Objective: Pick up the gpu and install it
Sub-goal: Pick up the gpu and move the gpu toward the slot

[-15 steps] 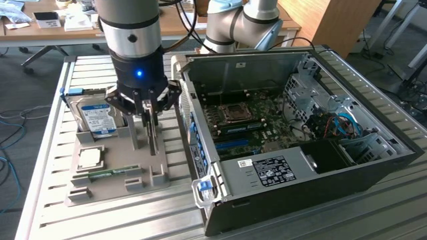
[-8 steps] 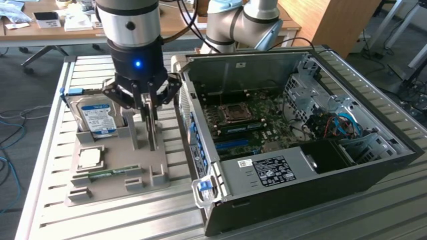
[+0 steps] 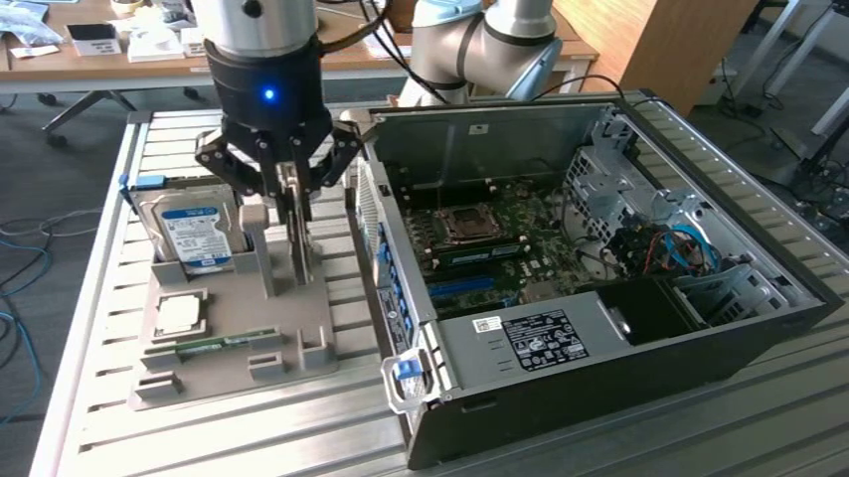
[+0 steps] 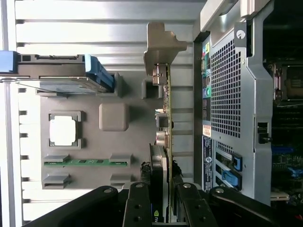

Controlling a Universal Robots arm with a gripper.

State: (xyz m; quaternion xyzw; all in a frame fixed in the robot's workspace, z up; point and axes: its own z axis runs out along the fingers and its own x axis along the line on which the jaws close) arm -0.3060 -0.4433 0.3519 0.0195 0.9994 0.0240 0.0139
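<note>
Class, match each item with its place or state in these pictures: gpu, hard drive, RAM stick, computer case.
Column A
1. gpu
2. hard drive
3. RAM stick
4. computer case

Column B
a. lying flat in the grey holder
b. open-sided, on the exterior view's right
c. standing upright, gripped by the end effector
d. standing in the holder, blue label showing

Pairs: 1-c, 2-d, 3-a, 4-b

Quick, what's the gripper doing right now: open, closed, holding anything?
Gripper: closed on the gpu, which stands on edge at the grey holder.
</note>
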